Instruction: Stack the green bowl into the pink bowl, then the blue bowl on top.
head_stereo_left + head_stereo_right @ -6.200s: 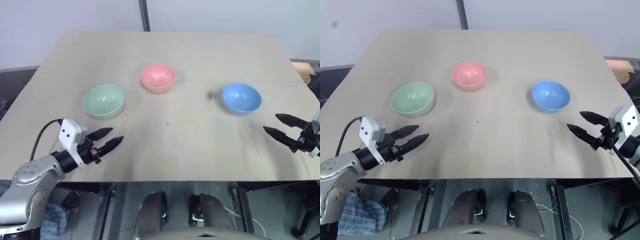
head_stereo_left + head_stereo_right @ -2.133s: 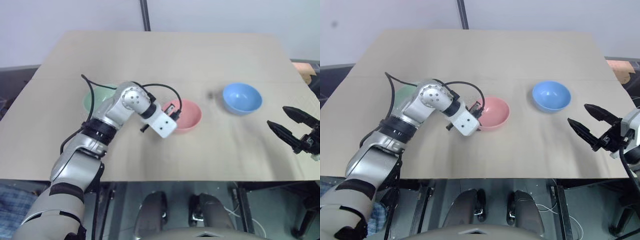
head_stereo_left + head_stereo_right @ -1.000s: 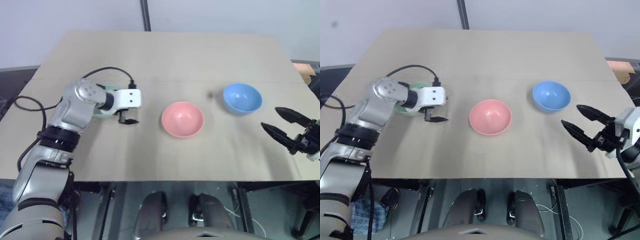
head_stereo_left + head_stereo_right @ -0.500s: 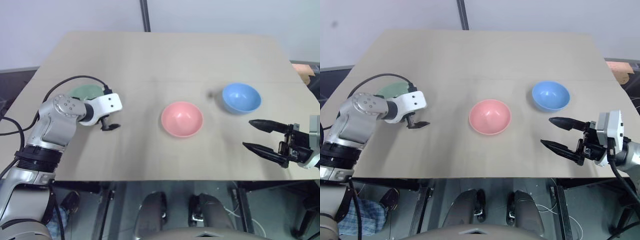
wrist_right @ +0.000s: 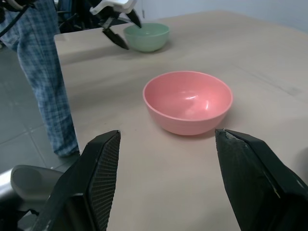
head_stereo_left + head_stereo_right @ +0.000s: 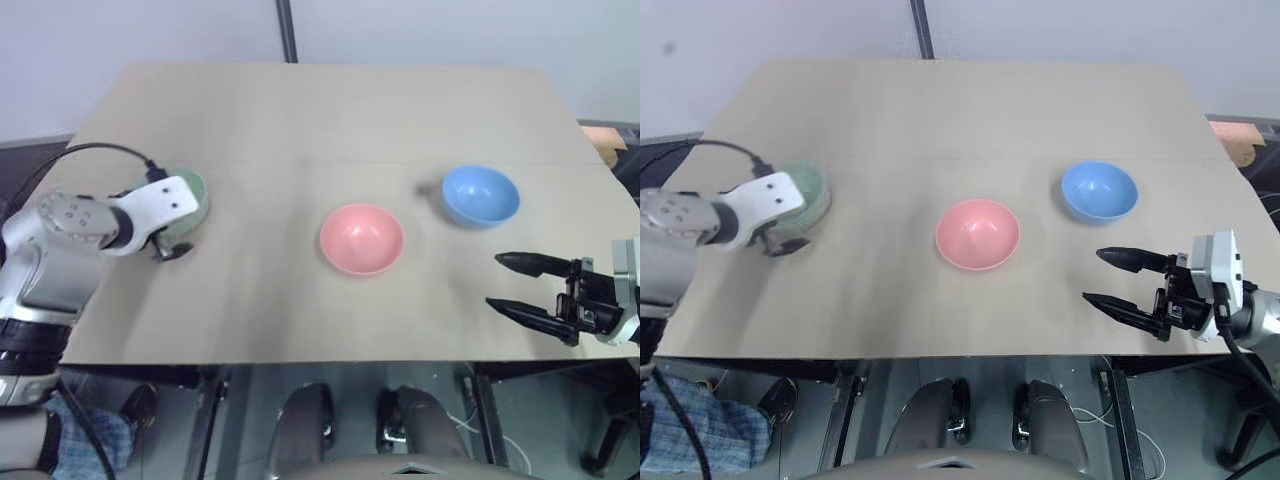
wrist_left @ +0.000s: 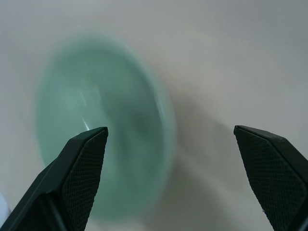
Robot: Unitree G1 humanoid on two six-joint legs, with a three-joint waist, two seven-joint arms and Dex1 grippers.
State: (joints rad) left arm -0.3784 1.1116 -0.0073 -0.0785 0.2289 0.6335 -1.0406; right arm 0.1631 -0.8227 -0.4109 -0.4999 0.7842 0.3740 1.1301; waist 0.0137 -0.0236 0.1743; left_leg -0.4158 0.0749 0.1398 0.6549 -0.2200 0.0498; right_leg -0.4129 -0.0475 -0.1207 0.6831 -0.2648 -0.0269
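Observation:
The green bowl (image 6: 192, 196) sits at the table's left, partly hidden by my left wrist. My left gripper (image 7: 171, 137) is open and straddles its near rim, one finger over the bowl (image 7: 101, 139) and one over the table. The pink bowl (image 6: 361, 238) stands upright and empty mid-table. The blue bowl (image 6: 480, 195) rests to its right, farther back. My right gripper (image 6: 495, 281) is open at the front right, held level and pointing toward the pink bowl (image 5: 187, 101), apart from it.
The tan table (image 6: 330, 120) ends just in front of both grippers. A black cable (image 6: 90, 150) loops off my left wrist. A person's leg in plaid trousers (image 5: 43, 72) stands by the table's left side. A dark pole (image 6: 288, 30) rises behind.
The pink bowl has moved from the back to mid-table. My left gripper let it go and swung left to the green bowl. My right gripper turned inward to point at the pink bowl.

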